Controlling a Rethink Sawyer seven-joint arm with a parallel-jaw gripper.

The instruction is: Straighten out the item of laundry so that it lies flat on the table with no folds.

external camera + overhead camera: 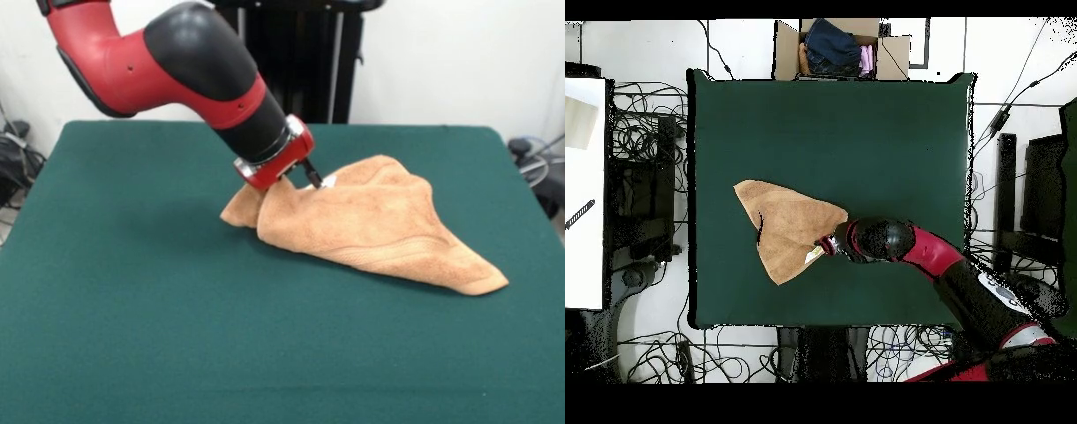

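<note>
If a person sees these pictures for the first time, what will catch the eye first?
First comes the big red and black arm, which reaches down to the middle of the green table. Its gripper is at the upper edge of a crumpled orange-tan towel, beside a small white label. The towel lies bunched, with one corner pointing away from the gripper.
</note>
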